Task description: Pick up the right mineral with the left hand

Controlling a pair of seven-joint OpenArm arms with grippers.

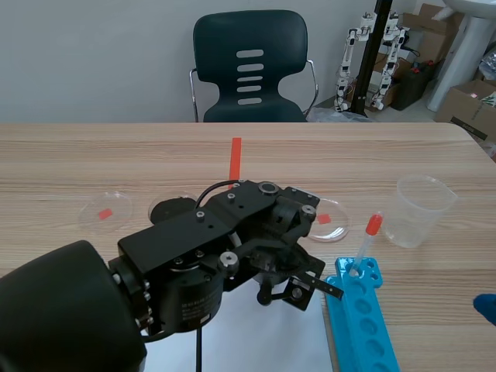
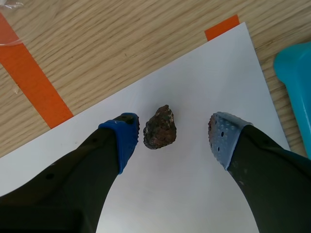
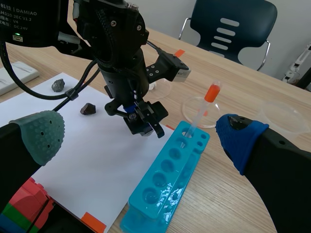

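A dark, rough brownish mineral lies on the white paper, between the fingers of my left gripper. The gripper is open and set low around it; the blue pad is close beside the stone, the other pad farther off. In the right wrist view the left gripper points down at the paper and hides this stone. Two more minerals, a dark one and a grey one, lie beyond it. My right gripper is open and holds nothing.
A blue tube rack with an orange-capped tube stands beside the paper. A plastic cup and petri dishes sit farther back. Coloured blocks lie under the right gripper. The left arm covers the middle of the table.
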